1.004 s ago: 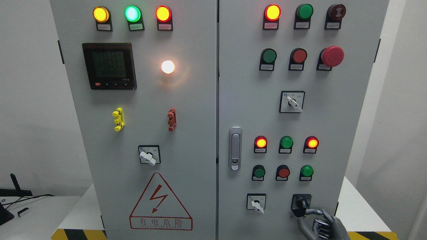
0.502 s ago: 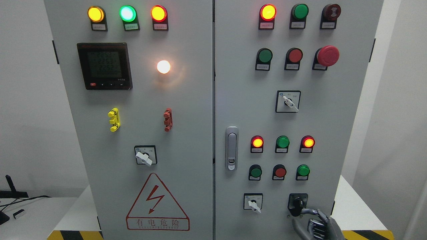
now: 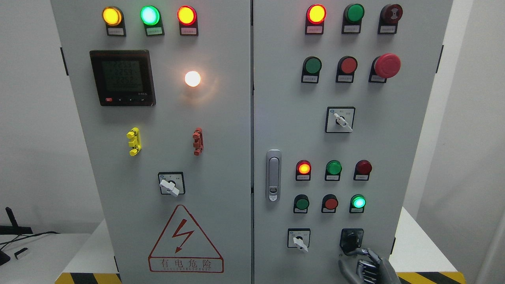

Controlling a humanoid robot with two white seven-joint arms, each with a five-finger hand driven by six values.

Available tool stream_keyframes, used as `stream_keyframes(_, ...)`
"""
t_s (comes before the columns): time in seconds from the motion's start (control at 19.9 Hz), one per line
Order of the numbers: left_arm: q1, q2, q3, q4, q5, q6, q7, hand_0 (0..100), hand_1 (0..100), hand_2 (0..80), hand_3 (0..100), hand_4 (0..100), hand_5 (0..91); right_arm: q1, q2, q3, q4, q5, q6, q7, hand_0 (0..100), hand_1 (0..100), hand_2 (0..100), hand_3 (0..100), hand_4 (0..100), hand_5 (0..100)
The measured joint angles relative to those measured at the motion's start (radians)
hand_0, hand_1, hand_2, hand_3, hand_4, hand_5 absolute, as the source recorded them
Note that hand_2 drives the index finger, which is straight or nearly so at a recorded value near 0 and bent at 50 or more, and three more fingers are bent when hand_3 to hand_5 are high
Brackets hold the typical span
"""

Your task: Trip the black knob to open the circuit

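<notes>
The right hand sits at the lower right of the cabinet. Its fingers reach up to the lower edge of the black knob, touching it; a closed grasp around the knob cannot be confirmed. Above the fingers, the red lamp is dark and the green lamp is lit, which suggests the circuit is open. To do the step well, apply torque through the fingertips only, hold the wrist square to the panel, and avoid the white selector to the left of the fingers. Verify lamp status before release.
</notes>
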Motion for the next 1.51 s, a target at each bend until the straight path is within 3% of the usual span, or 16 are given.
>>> stream_keyframes(0.75, 0.0, 0.0, 0.0, 0.0, 0.0, 0.0, 0.0, 12, 39, 0.0, 0, 0, 0.0, -0.004, 0.006, -0.003, 0.002, 0.004, 0.0, 0.002, 27, 78, 42, 100, 100, 95)
stream_keyframes(1.51, 0.0, 0.0, 0.0, 0.0, 0.0, 0.0, 0.0, 12, 39, 0.0, 0, 0, 0.0, 0.02, 0.007, -0.045, 0.019, 0.005, -0.017, 0.013, 27, 78, 42, 100, 100, 95)
